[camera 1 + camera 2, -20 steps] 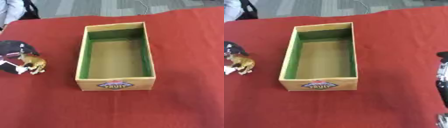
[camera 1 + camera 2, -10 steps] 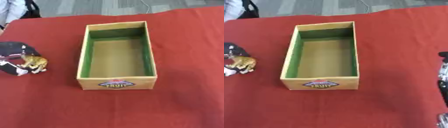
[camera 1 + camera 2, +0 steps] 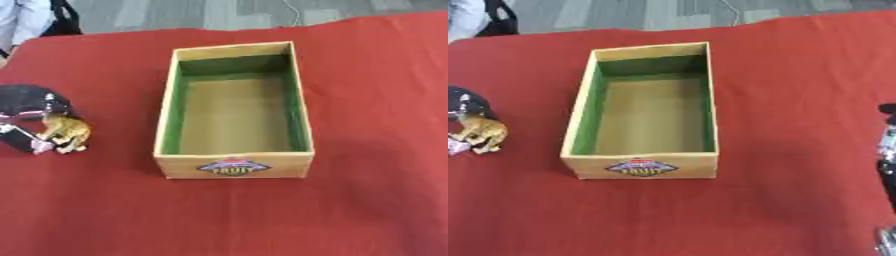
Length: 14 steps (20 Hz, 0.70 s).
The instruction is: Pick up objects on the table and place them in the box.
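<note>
An open cardboard box (image 3: pixel 168 114) with green inner walls and a FRUIT label on its near side stands mid-table; nothing shows inside it. To its left lies a small tan toy animal (image 3: pixel 66 132) on the red cloth. My left hand (image 3: pixel 31 101), black, comes in from the left edge and arches over the toy, with curled fingers (image 3: pixel 19 138) against its left side. Only a dark and silver sliver of my right hand (image 3: pixel 887 146) shows at the right edge of the right eye view, well away from the box.
A red cloth (image 3: pixel 350 200) covers the table, with its far edge (image 3: pixel 114 33) against a grey floor. A person's sleeve (image 3: pixel 24 20) shows at the far left corner, touching nothing.
The left hand and the toy stay at the same spot left of the box, shifting only slightly towards me. The right hand has not moved.
</note>
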Each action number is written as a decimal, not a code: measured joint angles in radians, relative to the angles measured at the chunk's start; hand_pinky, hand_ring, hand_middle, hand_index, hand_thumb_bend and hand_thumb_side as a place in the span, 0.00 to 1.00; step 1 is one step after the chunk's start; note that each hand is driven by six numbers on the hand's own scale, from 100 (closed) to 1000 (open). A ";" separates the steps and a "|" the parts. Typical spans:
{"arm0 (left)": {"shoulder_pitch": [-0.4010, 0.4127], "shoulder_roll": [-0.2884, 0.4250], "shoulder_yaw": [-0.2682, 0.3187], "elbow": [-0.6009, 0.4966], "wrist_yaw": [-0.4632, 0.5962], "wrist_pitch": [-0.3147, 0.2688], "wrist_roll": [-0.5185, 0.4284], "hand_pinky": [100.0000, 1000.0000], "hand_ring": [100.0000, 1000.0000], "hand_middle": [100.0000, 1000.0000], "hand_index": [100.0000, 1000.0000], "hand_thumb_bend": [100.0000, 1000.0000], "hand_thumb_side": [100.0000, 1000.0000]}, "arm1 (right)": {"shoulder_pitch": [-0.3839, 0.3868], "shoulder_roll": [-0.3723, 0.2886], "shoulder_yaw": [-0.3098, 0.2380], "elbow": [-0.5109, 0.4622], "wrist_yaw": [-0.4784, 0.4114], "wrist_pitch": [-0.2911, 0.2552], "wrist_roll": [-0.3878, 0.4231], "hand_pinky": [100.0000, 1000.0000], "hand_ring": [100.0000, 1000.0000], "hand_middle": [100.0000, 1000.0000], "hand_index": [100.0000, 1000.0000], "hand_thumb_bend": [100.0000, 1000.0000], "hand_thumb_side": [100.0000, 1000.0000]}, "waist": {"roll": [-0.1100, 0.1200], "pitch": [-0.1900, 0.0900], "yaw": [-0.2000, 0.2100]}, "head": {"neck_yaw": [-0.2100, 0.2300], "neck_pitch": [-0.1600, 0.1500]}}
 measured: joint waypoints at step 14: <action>0.004 -0.002 -0.006 0.019 -0.051 -0.015 0.129 0.72 0.67 0.47 0.36 0.00 0.16 | 0.000 0.006 0.000 0.000 0.000 0.002 -0.001 0.90 0.51 0.32 0.73 0.00 0.38 | 0.000 0.000 -0.003 | 0.000 0.000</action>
